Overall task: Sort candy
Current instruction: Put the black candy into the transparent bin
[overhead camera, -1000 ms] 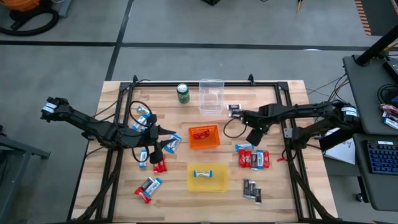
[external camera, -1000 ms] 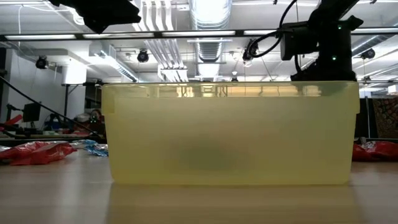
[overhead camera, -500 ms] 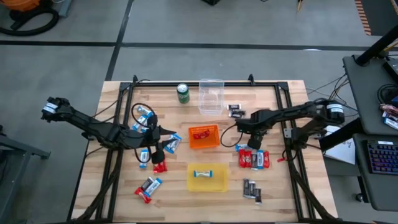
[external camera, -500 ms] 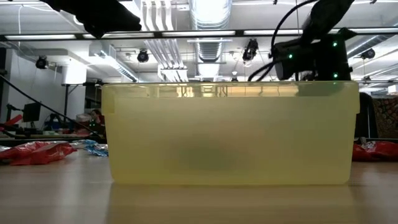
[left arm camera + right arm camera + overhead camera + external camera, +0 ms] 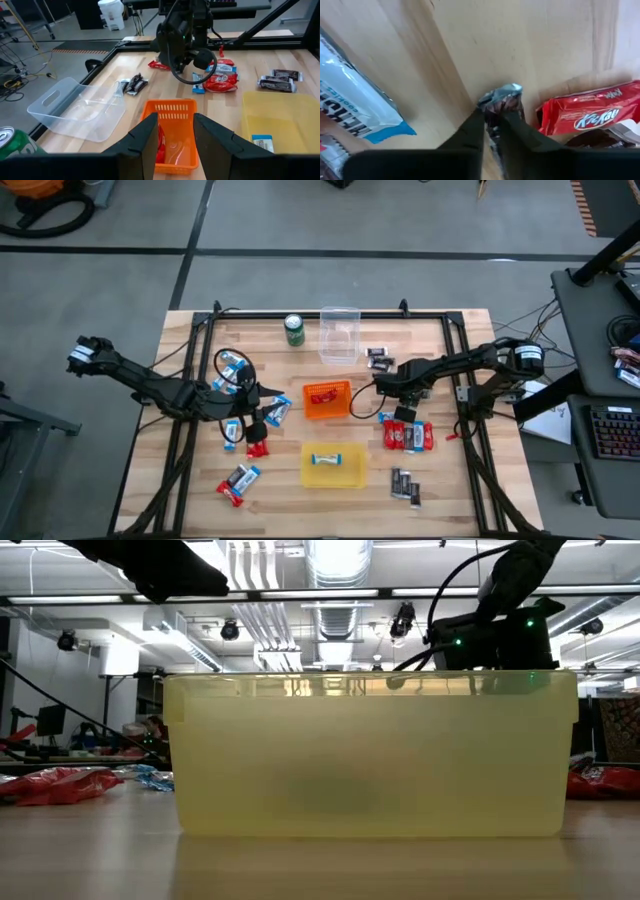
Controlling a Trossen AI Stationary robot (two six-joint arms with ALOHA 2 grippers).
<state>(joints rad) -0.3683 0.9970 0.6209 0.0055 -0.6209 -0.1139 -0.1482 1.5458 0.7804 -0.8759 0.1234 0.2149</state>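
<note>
— What has changed beside the orange basket (image 5: 328, 400)?
— The right gripper (image 5: 396, 396) has been lowered there and closed on a dark-wrapped candy bar (image 5: 502, 107).
— And the left gripper (image 5: 258, 392)?
— Unmoved on the basket's other side, fingers parted, nothing held.

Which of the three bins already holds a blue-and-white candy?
The yellow bin, nearest the front edge of the table, holds one blue-and-white candy. The orange bin holds a red one, and nothing shows in the clear bin.
</note>
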